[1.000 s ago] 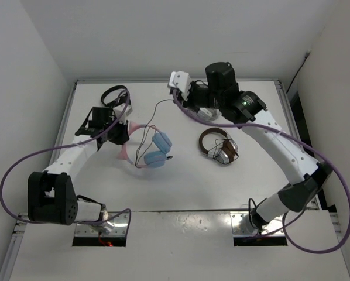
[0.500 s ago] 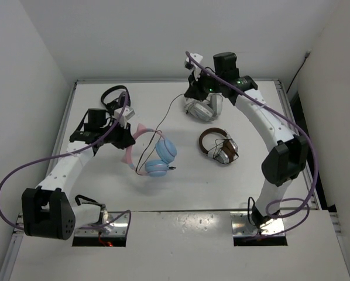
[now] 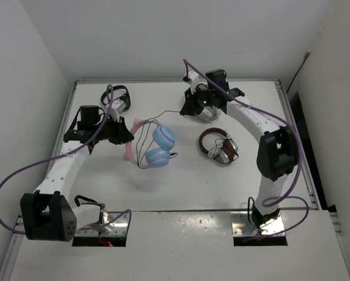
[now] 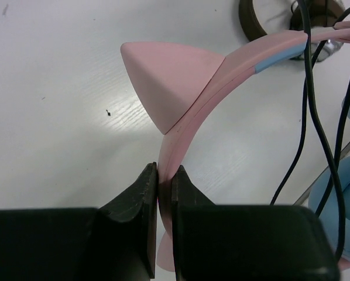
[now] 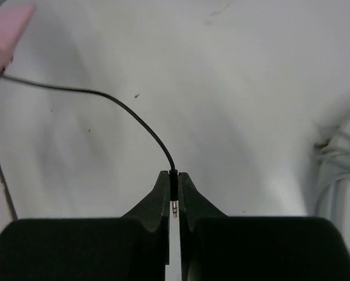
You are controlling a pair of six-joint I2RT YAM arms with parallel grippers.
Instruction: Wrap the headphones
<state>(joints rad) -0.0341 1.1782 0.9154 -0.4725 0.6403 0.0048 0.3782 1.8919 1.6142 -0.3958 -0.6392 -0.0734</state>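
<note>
The headphones (image 3: 159,147) have two light-blue ear cups and a pink headband (image 3: 131,139) with cat ears, and are held left of the table's middle. My left gripper (image 3: 123,136) is shut on the headband (image 4: 222,75), just below one pink ear (image 4: 169,82), and its own view shows the jaws (image 4: 164,175) clamped on the band. The thin black cable (image 3: 163,114) runs from the cups to my right gripper (image 3: 186,109). In the right wrist view that gripper (image 5: 174,181) is shut on the cable's plug (image 5: 174,193), well above the table.
A brown pair of headphones (image 3: 218,146) lies right of the middle. A small black pair (image 3: 116,93) lies at the far left. A white-grey object (image 3: 208,112) sits under my right wrist. The white table (image 3: 181,187) has raised edges and walls on three sides.
My right arm has swung down with the cable plug, drawing the cable out. My left gripper has shifted the headphones slightly and turned them.
</note>
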